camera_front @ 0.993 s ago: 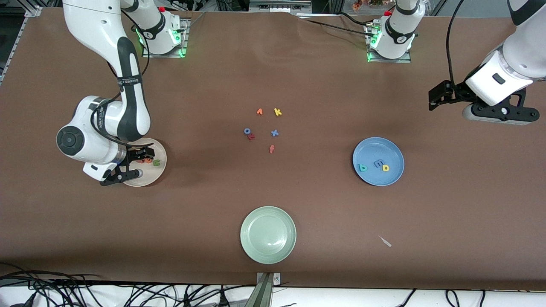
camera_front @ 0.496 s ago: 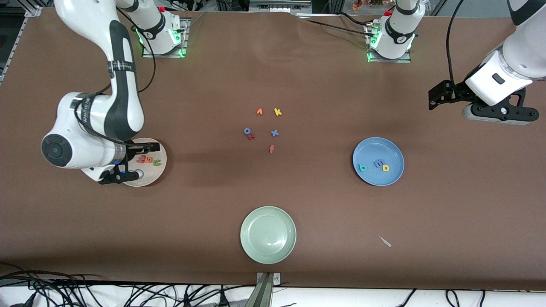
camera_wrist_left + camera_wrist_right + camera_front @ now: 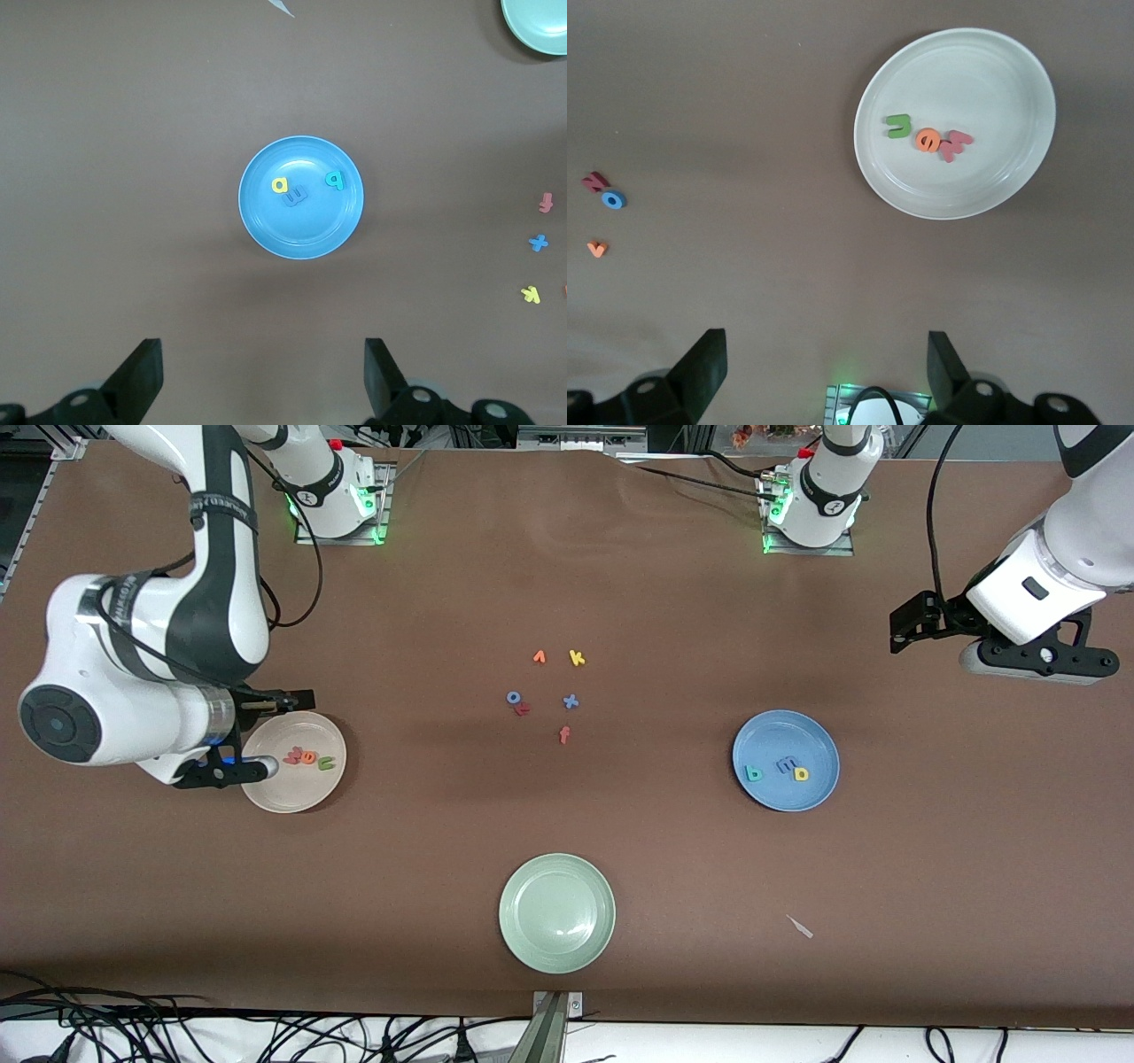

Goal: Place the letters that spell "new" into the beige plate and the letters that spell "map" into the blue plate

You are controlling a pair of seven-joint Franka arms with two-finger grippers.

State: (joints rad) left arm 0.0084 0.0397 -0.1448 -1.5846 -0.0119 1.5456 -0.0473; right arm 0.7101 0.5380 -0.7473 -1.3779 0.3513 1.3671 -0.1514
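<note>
plates held every letter i had to sort. the beige plate (image 3: 293, 763) sat toward my right arm's end of the table, and in it lay the green n (image 3: 326, 763), the orange e (image 3: 308, 757) and the salmon-pink w (image 3: 292, 757), side by side in a short row, the e touching or all but touching the w. my right gripper (image 3: 824, 376) hung up in the air beside that plate's edge, over the table at my right arm's end, its fingers (image 3: 700, 363) spread wide and holding nothing. the blue plate (image 3: 786, 731) sat toward my left arm's end, and in it lay the teal p (image 3: 754, 773), the blue m (image 3: 786, 764) and the yellow a (image 3: 801, 774), the m close against the a and the p a little apart. my left gripper (image 3: 263, 376) waited high over the table at that end, farther from the front camera than the blue plate, fingers (image 3: 140, 372) likewise spread with nothing between them. near the table's middle lay the leftovers: an orange v (image 3: 539, 657), a yellow k (image 3: 577, 658), a blue o (image 3: 513, 698) touching a red letter (image 3: 523, 709), a blue x (image 3: 570, 701) and a pink f (image 3: 564, 734). a pale green plate (image 3: 557, 913) sat nearest the front camera, and a small pale scrap (image 3: 801, 927) lay toward my left arm's end from it.
</note>
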